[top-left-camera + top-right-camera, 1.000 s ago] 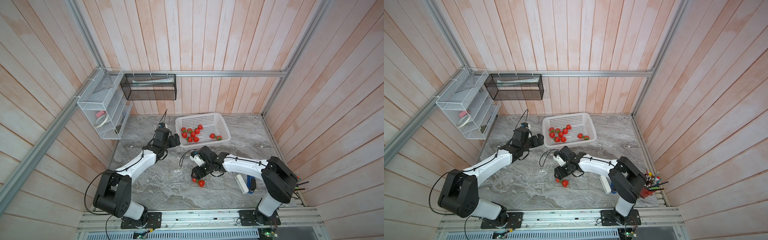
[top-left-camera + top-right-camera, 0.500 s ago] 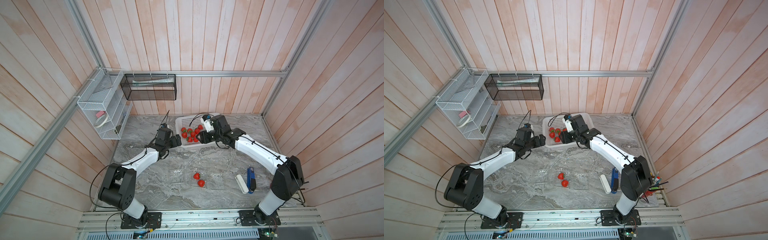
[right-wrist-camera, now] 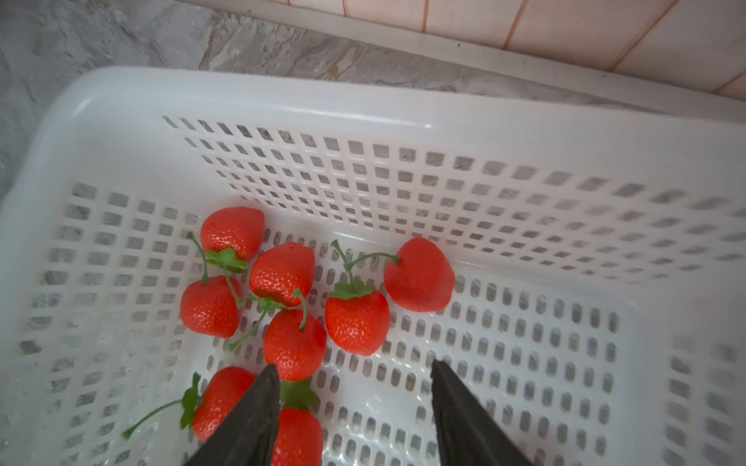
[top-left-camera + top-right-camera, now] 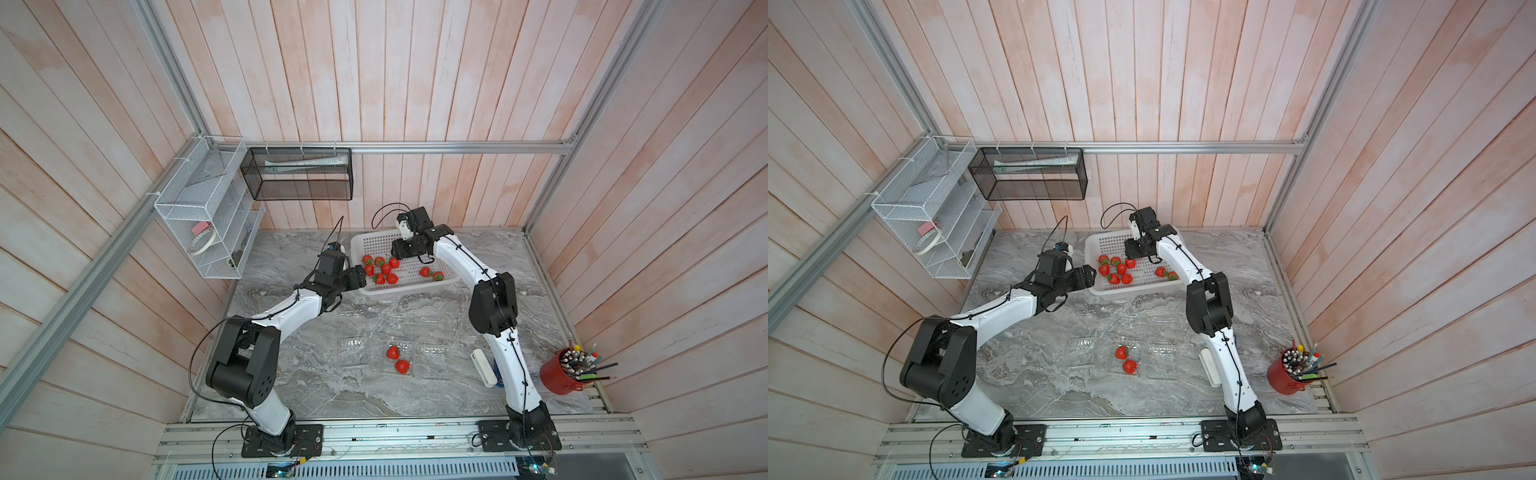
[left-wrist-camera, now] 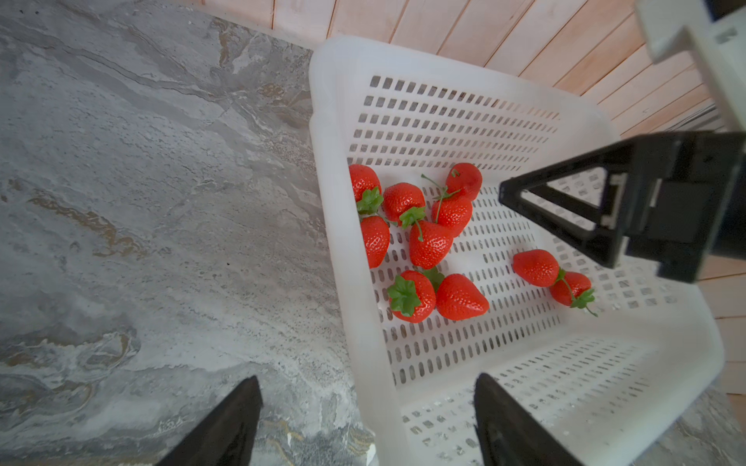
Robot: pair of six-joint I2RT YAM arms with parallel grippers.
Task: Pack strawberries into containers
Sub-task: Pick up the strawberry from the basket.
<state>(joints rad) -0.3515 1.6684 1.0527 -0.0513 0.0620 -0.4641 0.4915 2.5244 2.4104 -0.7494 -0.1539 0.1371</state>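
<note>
Black left gripper (image 5: 367,403) and black right gripper (image 3: 355,365) at the white holey plastic basket (image 5: 444,121).
Both jaws stand apart, holding nothing. Small red strawberries (image 5: 430,244) lie in the basket; two more strawberries (image 4: 392,352) lie among clear plastic boxes (image 4: 432,352).

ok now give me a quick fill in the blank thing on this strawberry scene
1. Outside the white basket, ___ strawberries lie nearer the arms' bases.
2. The pencil cup is coloured ___.
3. The left gripper and right gripper both stand ___, holding nothing.
Missing words: two; red; open
</note>
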